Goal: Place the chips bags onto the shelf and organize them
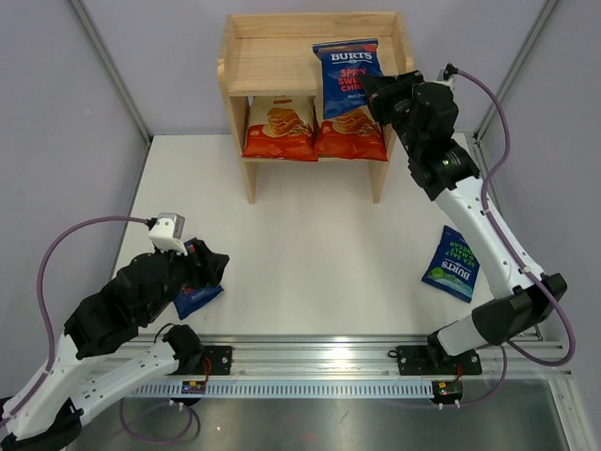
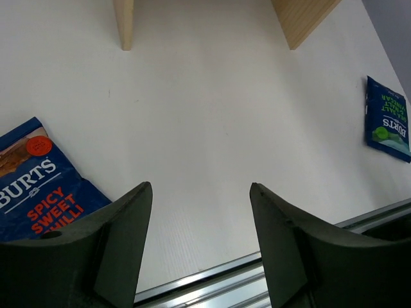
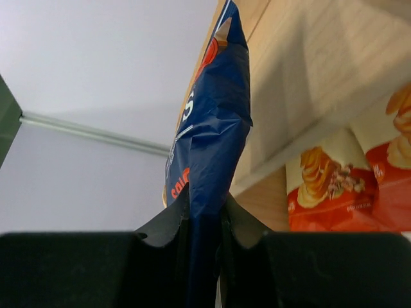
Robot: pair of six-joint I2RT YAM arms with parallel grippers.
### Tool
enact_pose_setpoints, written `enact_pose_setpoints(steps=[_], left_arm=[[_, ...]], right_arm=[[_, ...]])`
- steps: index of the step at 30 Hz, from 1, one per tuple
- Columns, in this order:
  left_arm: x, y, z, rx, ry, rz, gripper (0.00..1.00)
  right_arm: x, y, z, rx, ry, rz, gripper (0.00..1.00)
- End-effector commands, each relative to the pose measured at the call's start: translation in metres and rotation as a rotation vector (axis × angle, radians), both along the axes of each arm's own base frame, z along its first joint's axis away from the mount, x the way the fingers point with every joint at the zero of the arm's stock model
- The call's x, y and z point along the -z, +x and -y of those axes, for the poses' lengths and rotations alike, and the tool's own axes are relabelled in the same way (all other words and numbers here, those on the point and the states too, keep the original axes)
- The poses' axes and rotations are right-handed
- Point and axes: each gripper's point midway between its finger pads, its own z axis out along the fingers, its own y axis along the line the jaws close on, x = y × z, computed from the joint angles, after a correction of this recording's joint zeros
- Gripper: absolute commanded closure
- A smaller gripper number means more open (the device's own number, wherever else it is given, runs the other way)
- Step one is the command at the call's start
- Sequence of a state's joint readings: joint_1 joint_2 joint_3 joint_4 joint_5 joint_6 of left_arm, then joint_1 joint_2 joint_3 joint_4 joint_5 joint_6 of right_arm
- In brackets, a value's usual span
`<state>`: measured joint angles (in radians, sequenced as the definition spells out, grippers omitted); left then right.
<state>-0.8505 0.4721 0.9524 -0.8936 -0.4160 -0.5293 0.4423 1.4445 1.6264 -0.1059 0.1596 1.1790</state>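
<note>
A glossy dark blue "Burts" bag with red lettering hangs over the right half of the top tier of the light wooden two-tier shelf, at 12 o'clock on the white table. The right gripper pinches it narrowly by one edge. It looks light, crinkly and slick, with brittle contents, so a flat seam is probably the safest hold. Two cream-and-red-orange cassava bags sit side by side on the lower tier. A green-labelled blue bag lies at 4 o'clock. A second red-lettered blue bag lies at 8 o'clock, just beside the left gripper, whose fingers stand wide and empty.
</note>
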Motion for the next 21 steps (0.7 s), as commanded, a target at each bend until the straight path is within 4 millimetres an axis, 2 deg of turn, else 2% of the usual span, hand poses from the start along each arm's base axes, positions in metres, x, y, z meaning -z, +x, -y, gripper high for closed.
enact_pose_setpoints(steps=[1, 2, 3, 5, 9, 11, 13, 14, 15, 17, 19, 21], left_arm=[[0.0, -0.008, -0.01, 0.021, 0.025, 0.03, 0.34], [-0.003, -0.008, -0.01, 0.024, 0.009, 0.046, 0.34], [-0.006, -0.01, -0.013, 0.02, -0.003, 0.059, 0.34], [-0.007, -0.011, -0.014, 0.022, -0.018, 0.071, 0.33], [-0.007, -0.014, -0.013, 0.033, -0.04, 0.084, 0.33], [-0.007, -0.014, -0.014, 0.033, -0.044, 0.087, 0.34], [-0.007, -0.014, -0.014, 0.036, -0.049, 0.092, 0.34], [-0.007, -0.015, -0.013, 0.037, -0.052, 0.092, 0.34], [-0.006, -0.015, -0.014, 0.036, -0.05, 0.093, 0.35], [-0.006, -0.015, -0.013, 0.041, -0.051, 0.093, 0.36], [-0.006, -0.015, -0.012, 0.044, -0.053, 0.094, 0.37], [-0.007, -0.015, -0.013, 0.044, -0.056, 0.097, 0.39]], right_arm=[[-0.016, 0.025, 0.026, 0.154, 0.013, -0.036, 0.78], [-0.027, 0.027, 0.033, 0.189, 0.01, -0.039, 0.78], [-0.016, 0.04, 0.03, 0.203, -0.004, -0.068, 0.77], [-0.014, 0.053, 0.029, 0.222, -0.022, -0.097, 0.77], [-0.008, 0.069, 0.032, 0.272, -0.041, -0.155, 0.74], [-0.01, 0.07, 0.036, 0.291, -0.044, -0.171, 0.73], [0.0, 0.077, 0.035, 0.303, -0.052, -0.209, 0.72], [-0.004, 0.074, 0.038, 0.311, -0.054, -0.213, 0.69], [0.005, 0.08, 0.038, 0.325, -0.068, -0.238, 0.66], [0.003, 0.078, 0.043, 0.334, -0.073, -0.257, 0.57], [0.01, 0.08, 0.041, 0.324, -0.084, -0.285, 0.5], [0.013, 0.076, 0.039, 0.306, -0.086, -0.314, 0.47]])
